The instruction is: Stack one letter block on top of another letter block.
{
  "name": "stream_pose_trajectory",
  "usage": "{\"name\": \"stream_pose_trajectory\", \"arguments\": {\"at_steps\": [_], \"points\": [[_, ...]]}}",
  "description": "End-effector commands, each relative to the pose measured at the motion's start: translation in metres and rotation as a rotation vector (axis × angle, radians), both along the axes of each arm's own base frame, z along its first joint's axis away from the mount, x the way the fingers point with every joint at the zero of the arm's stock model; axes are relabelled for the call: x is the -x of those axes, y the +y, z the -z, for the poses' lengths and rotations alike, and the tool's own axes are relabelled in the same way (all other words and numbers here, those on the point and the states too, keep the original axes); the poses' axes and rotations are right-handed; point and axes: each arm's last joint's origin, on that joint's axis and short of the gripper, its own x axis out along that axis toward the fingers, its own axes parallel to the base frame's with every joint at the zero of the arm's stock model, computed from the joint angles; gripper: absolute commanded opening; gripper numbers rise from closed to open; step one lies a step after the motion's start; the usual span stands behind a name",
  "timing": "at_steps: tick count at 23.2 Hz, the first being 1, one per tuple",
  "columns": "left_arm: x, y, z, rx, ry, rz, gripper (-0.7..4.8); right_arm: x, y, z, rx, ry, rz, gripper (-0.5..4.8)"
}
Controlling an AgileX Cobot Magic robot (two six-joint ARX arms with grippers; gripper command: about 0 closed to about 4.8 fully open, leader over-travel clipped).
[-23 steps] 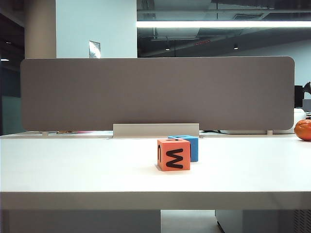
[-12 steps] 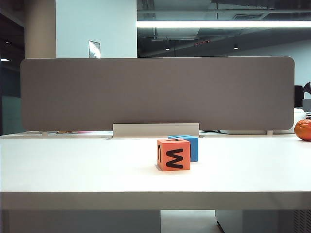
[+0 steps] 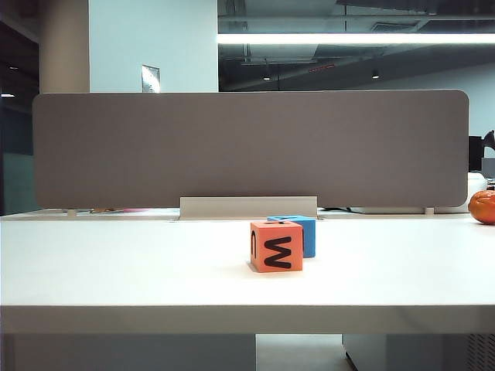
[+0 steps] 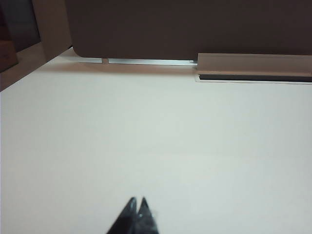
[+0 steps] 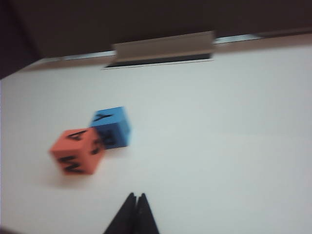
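Neither of my arms is showing in the exterior view. My left gripper is hovering over bare white table, its two dark fingertips pressed together with nothing between them, and neither block is appearing in its wrist view. The orange letter block is sitting near the middle of the table, turning a sideways M toward the exterior camera; being a cube, it is showing no long axis. The blue letter block is standing just behind it and slightly right, mostly hidden there. My right wrist picture is blurring, so the letters are hard to read. My right gripper is hanging short of both blocks, tips together and gripping nothing.
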Motion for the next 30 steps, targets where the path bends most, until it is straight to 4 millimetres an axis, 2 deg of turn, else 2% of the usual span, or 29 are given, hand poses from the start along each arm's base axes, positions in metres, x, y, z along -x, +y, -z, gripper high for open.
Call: {"name": "stream_pose_trajectory", "arguments": {"at_steps": [1, 3, 4, 7, 13, 17, 24, 30], "points": [[0.0, 0.0, -0.003, 0.003, -0.021, -0.005, -0.06, 0.002, 0.005, 0.001, -0.016, 0.002, -0.181, -0.08], [0.0, 0.0, -0.004, 0.052, -0.029, 0.003, -0.06, 0.003, 0.007, 0.001, -0.022, 0.002, -0.258, -0.08], [0.0, -0.001, -0.005, 0.146, -0.034, 0.022, -0.06, 0.003, 0.007, 0.001, -0.023, 0.005, -0.27, -0.08], [0.0, -0.001, -0.005, 0.221, -0.041, 0.048, -0.06, 0.003, 0.007, 0.002, -0.024, 0.01, -0.269, -0.08], [0.001, -0.003, -0.009, 0.216, -0.068, 0.117, -0.06, 0.003, 0.007, 0.002, -0.022, 0.009, -0.268, -0.08], [0.003, -0.004, -0.02, 0.208, -0.1, 0.145, -0.06, 0.003, 0.007, 0.002, -0.02, 0.008, -0.252, -0.08], [0.002, -0.005, -0.055, 0.199, -0.124, 0.19, -0.06, 0.003, 0.007, 0.002, -0.02, 0.008, -0.252, -0.08], [-0.016, -0.007, -0.094, 0.205, -0.058, 0.271, -0.06, 0.003, 0.007, 0.002, -0.02, 0.008, -0.253, -0.08]]}}
